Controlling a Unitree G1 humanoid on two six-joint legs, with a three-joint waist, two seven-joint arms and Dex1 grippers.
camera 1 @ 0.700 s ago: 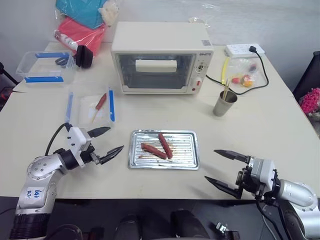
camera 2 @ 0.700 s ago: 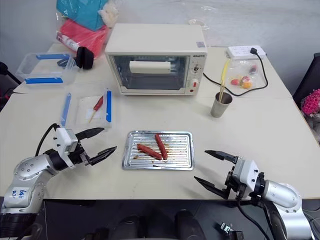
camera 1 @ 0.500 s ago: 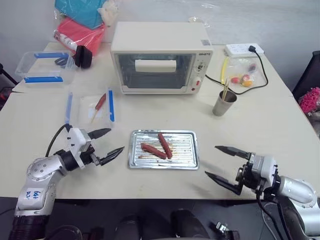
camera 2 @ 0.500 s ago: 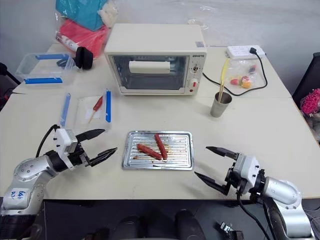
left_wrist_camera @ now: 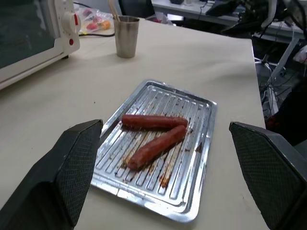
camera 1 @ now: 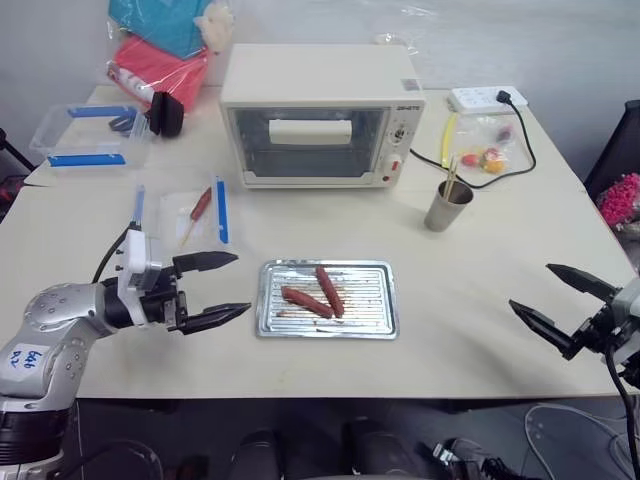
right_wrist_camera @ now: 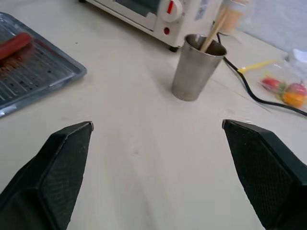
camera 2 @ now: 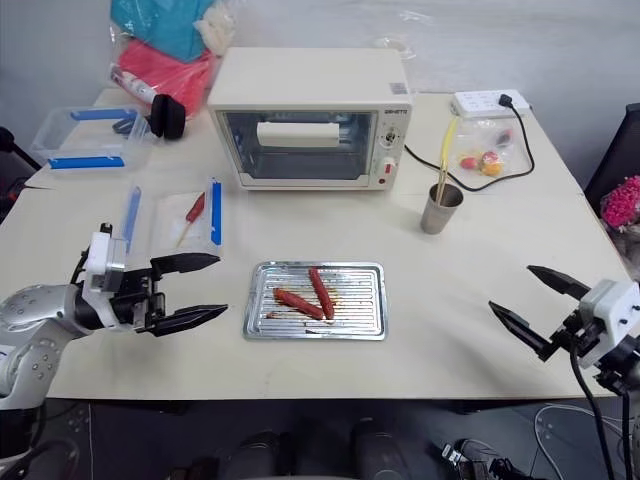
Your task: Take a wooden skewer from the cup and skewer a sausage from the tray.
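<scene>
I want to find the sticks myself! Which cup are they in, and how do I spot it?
Start at the big cream toaster oven at the back of the table. Just off its knob side stands a small plain grey metal cup. Pale wooden skewers poke out of its top, and it is the one cup there.

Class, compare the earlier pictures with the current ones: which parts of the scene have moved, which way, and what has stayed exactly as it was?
The right gripper has swung outward to the table's right edge, away from the tray. The left gripper has shifted only slightly, its fingers now pointing more level toward the tray. Both are open and empty as before; nothing was taken or released. The sausages, the cup with its skewers and the toaster oven have not moved.
</scene>
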